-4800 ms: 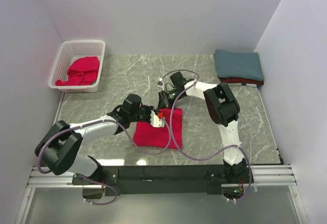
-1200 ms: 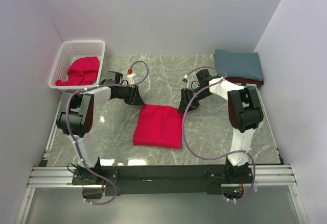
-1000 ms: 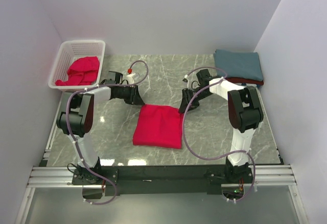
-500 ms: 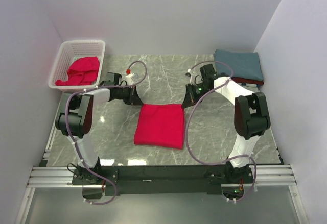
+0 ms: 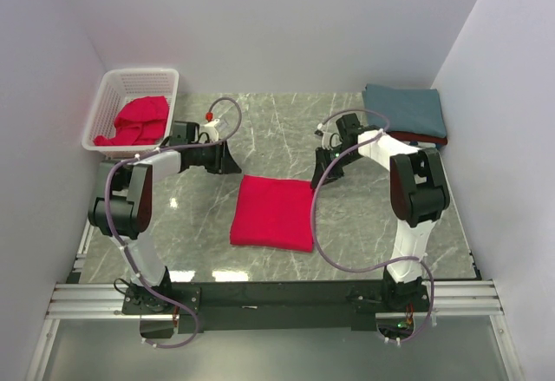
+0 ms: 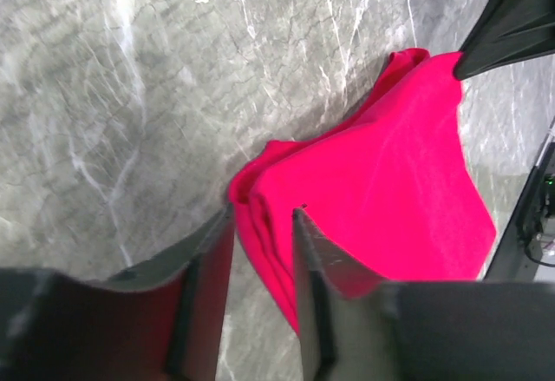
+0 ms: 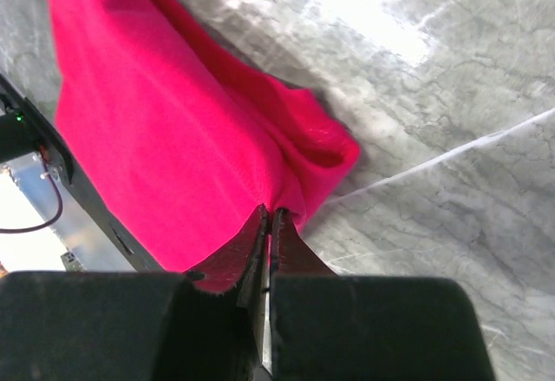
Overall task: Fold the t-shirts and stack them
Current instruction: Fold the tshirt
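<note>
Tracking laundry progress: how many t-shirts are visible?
4: folded bright red tee mid-table; crumpled red tee in white lattice basket; folded teal tee atop dark red tee, far right. More may hide.

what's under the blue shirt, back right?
A dark red shirt, only its near edge showing below the blue shirt. The rest is covered; a blue-and-white edge of something further beneath can be seen.

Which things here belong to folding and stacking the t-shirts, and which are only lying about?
Belong to the job:
folded red t-shirt, mid-table
teal-blue t-shirt on darker red t-shirt, far right
crumpled red t-shirts, far left

Only lying about:
white basket holding the crumpled ones
marble table
</note>
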Robot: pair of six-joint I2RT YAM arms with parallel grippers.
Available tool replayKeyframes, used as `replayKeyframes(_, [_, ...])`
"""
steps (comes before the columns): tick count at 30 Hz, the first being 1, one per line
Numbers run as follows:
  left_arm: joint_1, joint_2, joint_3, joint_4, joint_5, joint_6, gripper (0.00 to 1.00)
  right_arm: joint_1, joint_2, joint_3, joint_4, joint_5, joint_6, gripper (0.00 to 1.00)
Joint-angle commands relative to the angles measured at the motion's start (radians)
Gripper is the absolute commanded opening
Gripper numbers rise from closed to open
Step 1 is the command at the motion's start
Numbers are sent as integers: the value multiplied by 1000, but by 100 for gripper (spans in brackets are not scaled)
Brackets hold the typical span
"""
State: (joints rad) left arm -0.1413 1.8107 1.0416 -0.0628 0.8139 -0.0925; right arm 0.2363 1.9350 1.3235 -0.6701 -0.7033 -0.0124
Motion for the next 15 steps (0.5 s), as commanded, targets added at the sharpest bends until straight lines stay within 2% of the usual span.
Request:
replayKeyframes(1, [-15,-4,17,34,-1,-26,39,-9,9,39,24,-4,6,0])
replayKeyframes(3, [-32,-4,17,37,-19,-24,44,-9,10,39,26,-2,8,0])
replayKeyframes(8, [-67,36,29,21,-87,-33,46,-8,18,43,29,-5,9,0])
replayKeyframes(15, [-98,72,54,4,-183,-39,41,-9,27,49,33,-16,11,0])
